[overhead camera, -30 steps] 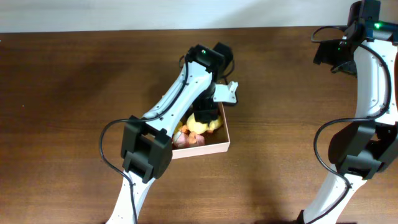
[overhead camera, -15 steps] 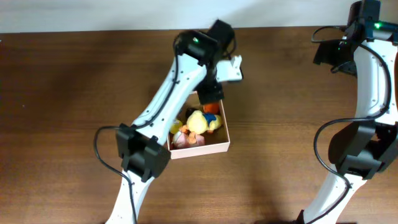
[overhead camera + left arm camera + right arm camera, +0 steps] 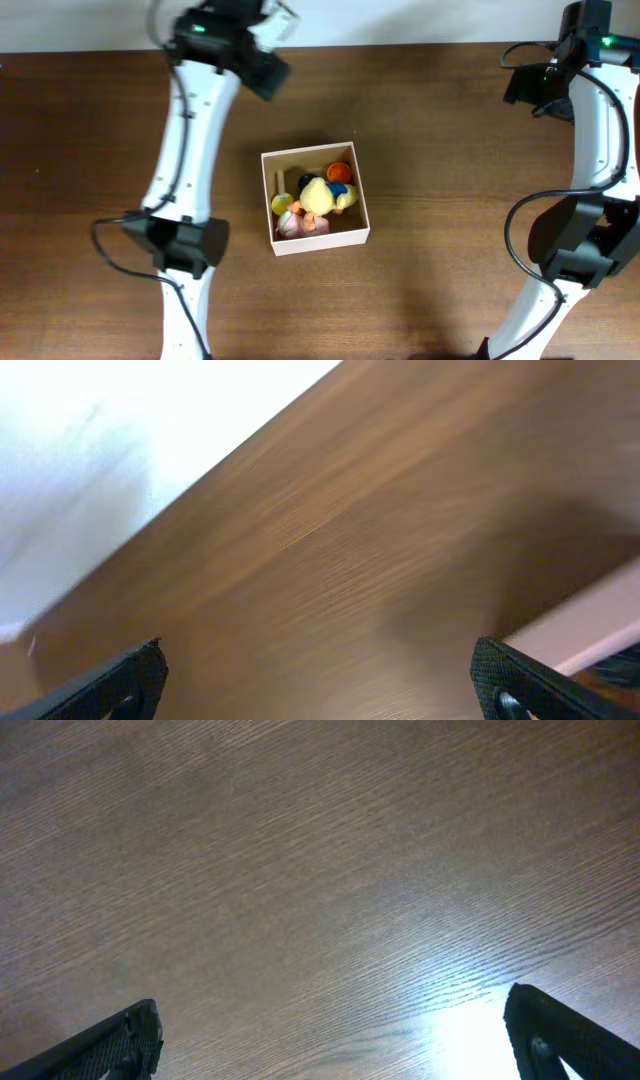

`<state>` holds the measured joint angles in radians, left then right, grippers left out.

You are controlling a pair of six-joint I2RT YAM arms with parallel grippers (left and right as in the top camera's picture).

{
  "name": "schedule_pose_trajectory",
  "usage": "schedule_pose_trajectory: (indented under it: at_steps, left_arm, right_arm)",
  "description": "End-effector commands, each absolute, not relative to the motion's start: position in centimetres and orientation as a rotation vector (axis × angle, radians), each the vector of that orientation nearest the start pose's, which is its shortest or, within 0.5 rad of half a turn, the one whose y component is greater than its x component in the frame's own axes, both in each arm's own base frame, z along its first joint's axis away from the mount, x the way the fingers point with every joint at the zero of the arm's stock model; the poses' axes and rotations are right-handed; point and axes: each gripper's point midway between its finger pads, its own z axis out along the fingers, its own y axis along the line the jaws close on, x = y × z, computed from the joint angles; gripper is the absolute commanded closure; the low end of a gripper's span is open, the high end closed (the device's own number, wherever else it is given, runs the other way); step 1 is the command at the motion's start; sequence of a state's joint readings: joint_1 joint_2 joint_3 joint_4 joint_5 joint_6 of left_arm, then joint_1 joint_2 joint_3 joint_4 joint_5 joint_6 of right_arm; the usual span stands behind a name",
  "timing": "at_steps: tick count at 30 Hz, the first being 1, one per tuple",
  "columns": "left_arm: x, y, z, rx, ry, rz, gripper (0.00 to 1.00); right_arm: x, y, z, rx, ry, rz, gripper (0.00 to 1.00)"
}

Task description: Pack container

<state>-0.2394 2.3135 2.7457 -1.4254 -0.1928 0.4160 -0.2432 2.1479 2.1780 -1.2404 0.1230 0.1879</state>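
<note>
With the container (image 3: 322,241) sitting mid-table, toys (image 3: 318,196) inside, and no loose toy in view, the left gripper (image 3: 320,685) and right gripper (image 3: 340,1042), both spread wide and empty, probably did best parked high, well clear of its walls, so nothing got nudged.

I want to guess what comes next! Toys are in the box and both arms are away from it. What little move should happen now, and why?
Probably the left gripper just settles to rest. It is open and empty, toys lie inside the container, and no loose toy shows on the table in the overhead view.
</note>
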Motion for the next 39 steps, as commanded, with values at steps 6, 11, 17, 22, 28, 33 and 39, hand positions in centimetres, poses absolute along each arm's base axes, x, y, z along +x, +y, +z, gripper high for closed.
schedule_pose_trajectory:
  at_steps: [6,11,17,22,28,33,39]
  left_arm:
    - [52.4,0.8,28.0,0.169,2.517,0.347,0.01]
    - [52.3,3.2,28.0,0.107,2.525,0.354,0.01]
    - [52.3,3.6,28.0,0.096,2.526,0.358,0.01]
    - [52.3,3.6,28.0,0.097,2.525,0.357,0.01]
    - [50.1,3.6,26.7,0.119,2.629,0.362,0.01]
    - [46.5,3.5,25.9,0.149,2.763,0.348,0.01]
    - [44.8,2.7,32.1,0.122,2.596,0.208,0.01]
  right_arm:
    - [47.3,-13.9,17.9,0.639,2.691,-0.183,0.01]
    - [47.3,-13.9,17.9,0.639,2.691,-0.183,0.01]
    - [47.3,-13.9,17.9,0.639,2.691,-0.183,0.01]
    - [47.3,-13.9,17.9,0.639,2.691,-0.183,0.01]
    - [47.3,-13.9,17.9,0.639,2.691,-0.183,0.01]
    - [47.3,-13.9,17.9,0.639,2.691,-0.183,0.01]
    - [47.3,-13.9,17.9,0.639,2.691,-0.183,0.01]
